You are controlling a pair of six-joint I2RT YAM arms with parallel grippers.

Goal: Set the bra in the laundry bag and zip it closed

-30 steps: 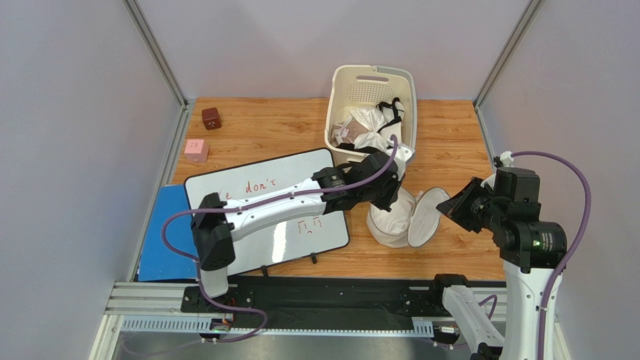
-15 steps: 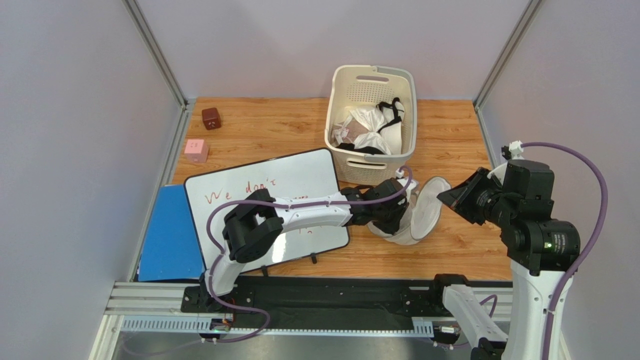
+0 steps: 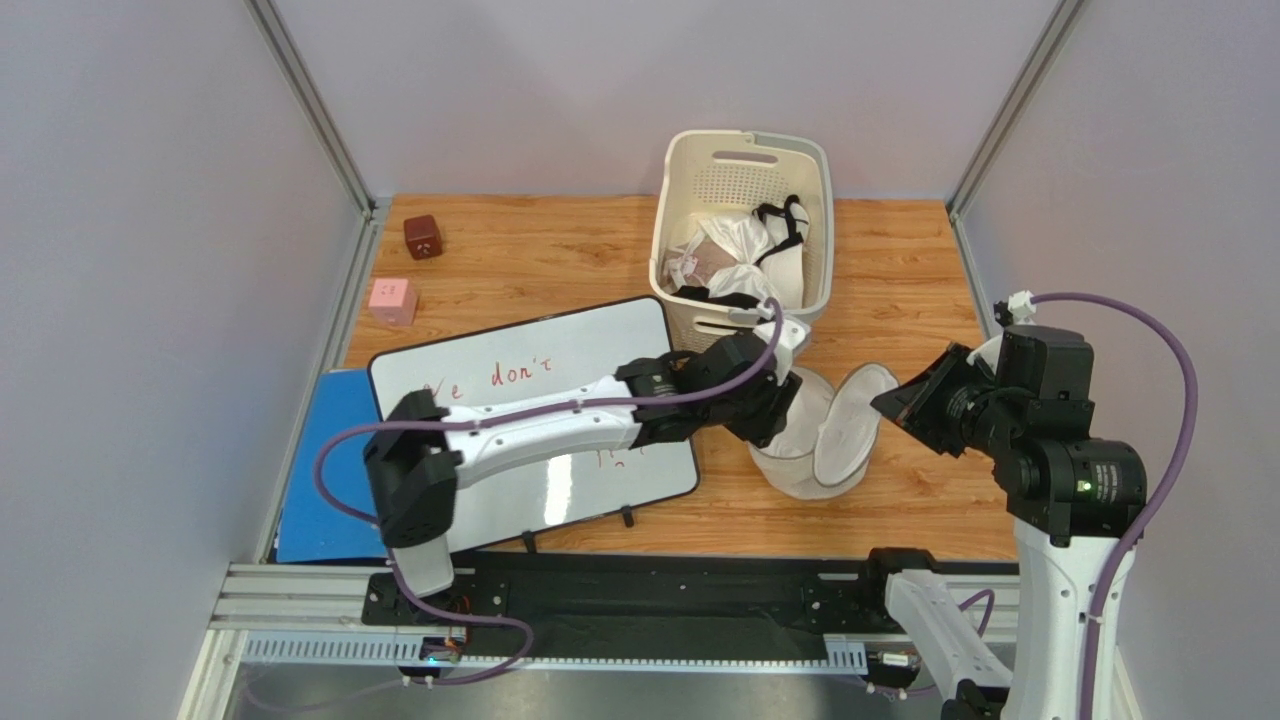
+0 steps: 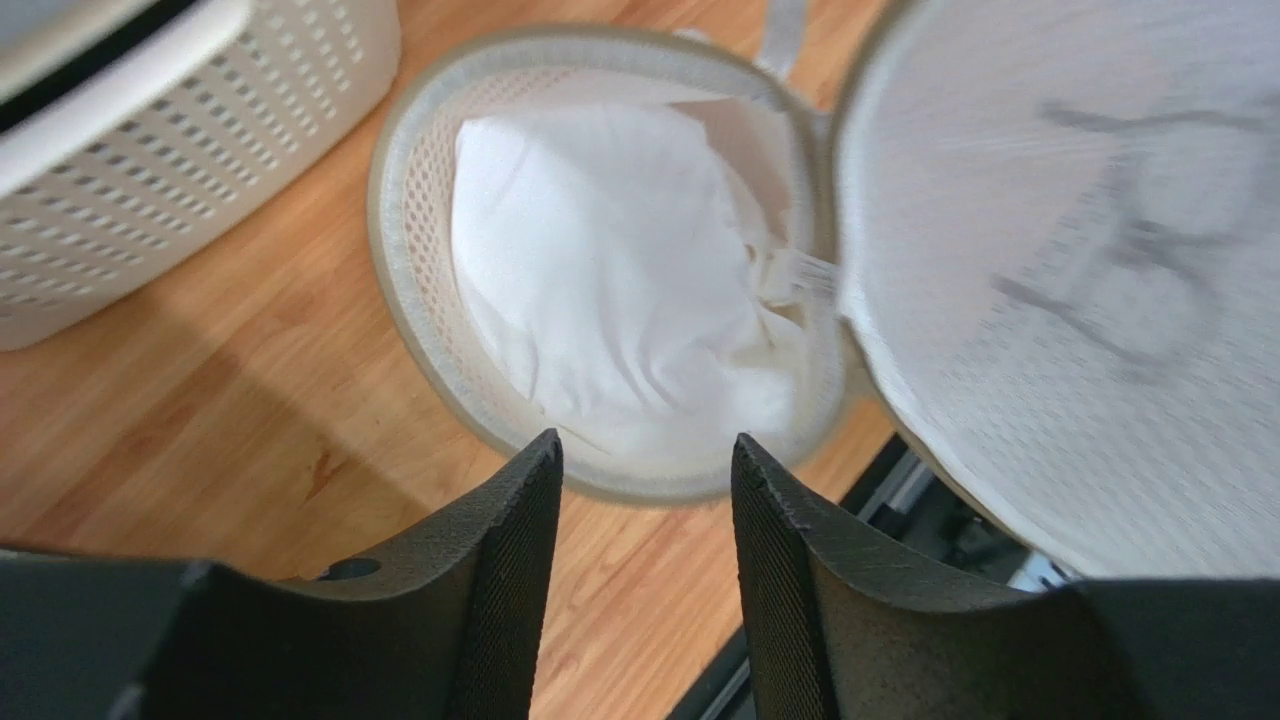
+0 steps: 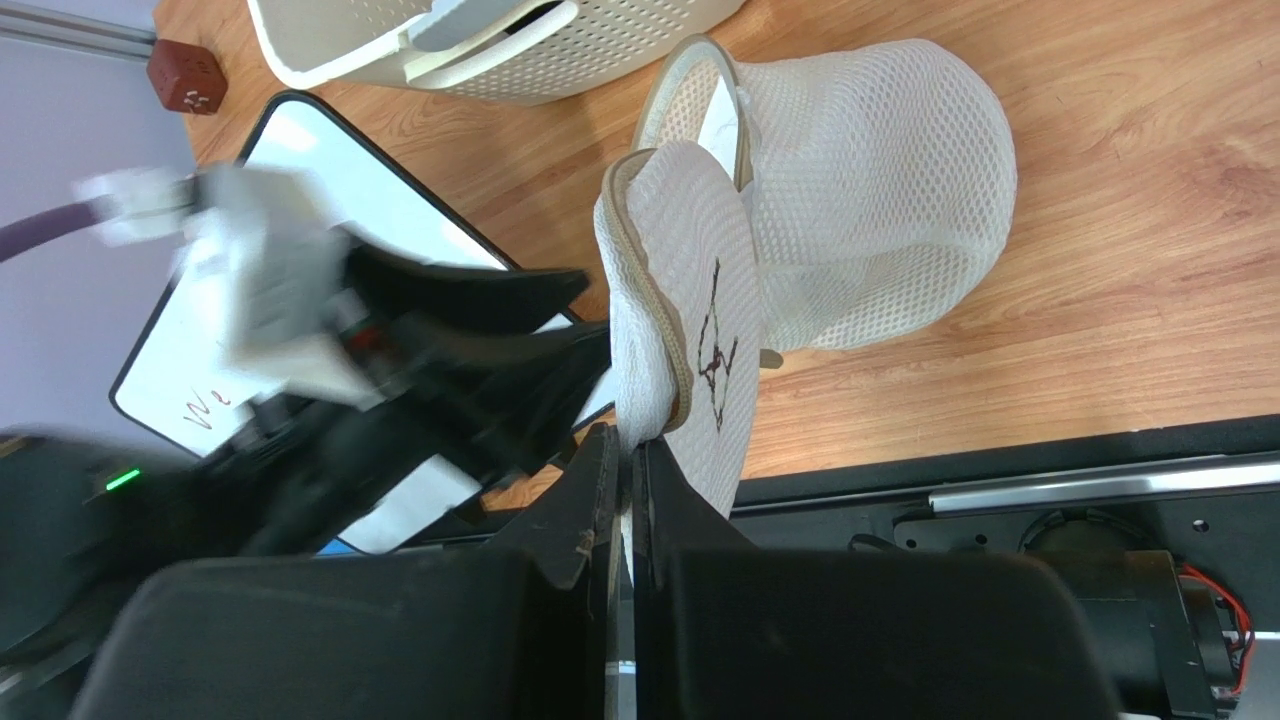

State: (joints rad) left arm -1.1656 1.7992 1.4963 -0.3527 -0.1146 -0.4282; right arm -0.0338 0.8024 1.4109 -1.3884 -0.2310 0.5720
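Observation:
The laundry bag (image 3: pixel 819 450) lies open on the wooden table in front of the basket. In the left wrist view the white bra (image 4: pixel 616 285) sits bunched inside the bag's lower half (image 4: pixel 406 285). The mesh lid half (image 4: pixel 1082 270) stands up to its right. My left gripper (image 4: pixel 646 450) is open and empty, just above the near rim of the bag; from above it (image 3: pixel 774 413) is at the left edge of the bag's mouth. My right gripper (image 5: pixel 624 443) is shut on the rim of the lid half (image 5: pixel 691 330) and holds it upright, as the top view also shows (image 3: pixel 902 405).
A cream slatted basket (image 3: pixel 736 165) with other garments stands just behind the bag. A whiteboard (image 3: pixel 511 390) lies under my left arm, with a blue pad (image 3: pixel 323 465) to its left. A red cube (image 3: pixel 424 236) and a pink cube (image 3: pixel 392 300) sit far left.
My left arm dipped toward the bag's mouth half a second ago and has drawn back a little. My right gripper has kept hold of the lid half, shifting only slightly.

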